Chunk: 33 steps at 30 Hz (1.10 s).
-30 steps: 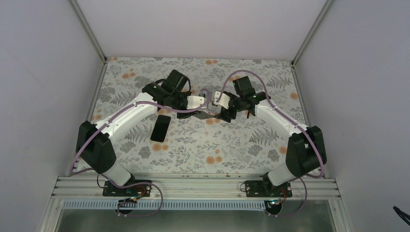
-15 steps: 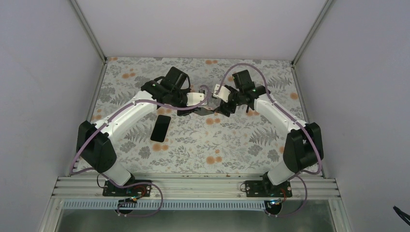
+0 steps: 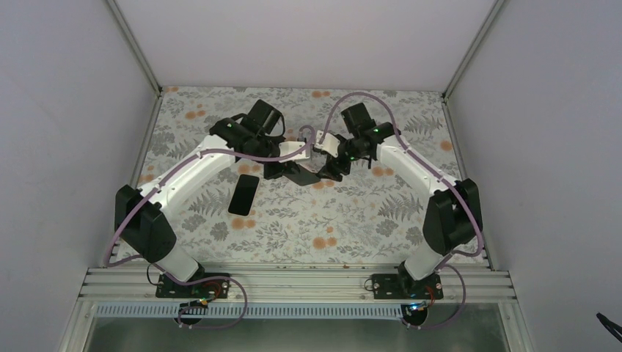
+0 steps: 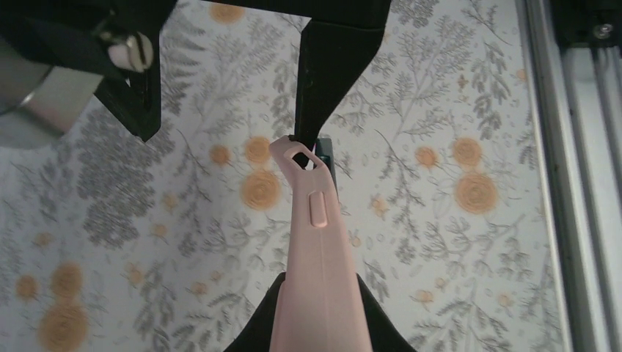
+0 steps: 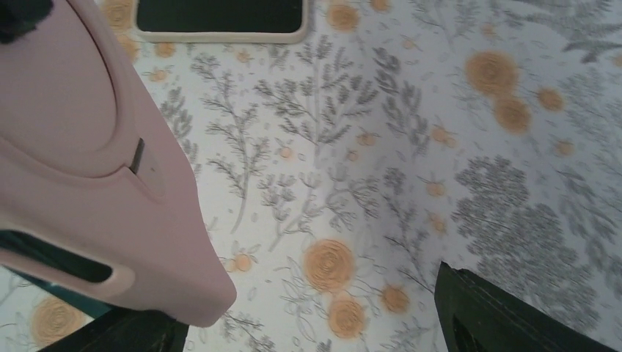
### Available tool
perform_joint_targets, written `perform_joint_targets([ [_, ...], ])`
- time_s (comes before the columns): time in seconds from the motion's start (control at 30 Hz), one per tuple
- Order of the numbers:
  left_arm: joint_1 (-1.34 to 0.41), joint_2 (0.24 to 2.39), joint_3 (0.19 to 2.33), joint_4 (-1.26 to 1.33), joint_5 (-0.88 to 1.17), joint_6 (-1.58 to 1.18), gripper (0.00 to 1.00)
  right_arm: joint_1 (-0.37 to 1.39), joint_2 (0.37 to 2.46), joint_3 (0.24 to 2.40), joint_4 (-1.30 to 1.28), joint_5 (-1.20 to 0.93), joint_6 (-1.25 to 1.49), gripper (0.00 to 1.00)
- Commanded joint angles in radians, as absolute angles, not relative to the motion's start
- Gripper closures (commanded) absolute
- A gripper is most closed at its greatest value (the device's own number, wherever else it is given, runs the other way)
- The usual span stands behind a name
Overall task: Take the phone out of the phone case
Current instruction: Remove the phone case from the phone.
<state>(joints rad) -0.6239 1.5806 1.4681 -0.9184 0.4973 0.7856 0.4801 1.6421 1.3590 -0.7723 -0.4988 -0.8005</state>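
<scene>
Both grippers [image 3: 297, 174] [image 3: 328, 166] inward at phone case [image 4: 320, 293]

White arms [image 3: 194, 172], black joints [image 3: 147, 229], purple cables [image 3: 352, 94]

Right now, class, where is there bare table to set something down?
Bare: the near strip between the phone and the front rail; the far strip by the back wall. Crowded: mid-table, where left gripper and right gripper meet at the pink case.
</scene>
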Motion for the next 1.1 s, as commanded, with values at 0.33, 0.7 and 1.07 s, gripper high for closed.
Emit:
perform_joint_targets([
  [0.33,-0.620,1.555,1.512,-0.694,0.705,0.739,0.98,0.650,1.734,1.576,-0.777,-1.145,-0.705,0.14],
  [0.7,-0.586,1.525,1.454,-0.540,0.596,0.696,0.98,0.718,1.849,1.672,-0.959,-1.317,-0.779,0.38],
  [1.07,-0.566,1.540,1.434,-0.480,0.501,0.701,0.63,0.612,1.851,1.722,-1.035,-1.318,-0.784,0.97],
])
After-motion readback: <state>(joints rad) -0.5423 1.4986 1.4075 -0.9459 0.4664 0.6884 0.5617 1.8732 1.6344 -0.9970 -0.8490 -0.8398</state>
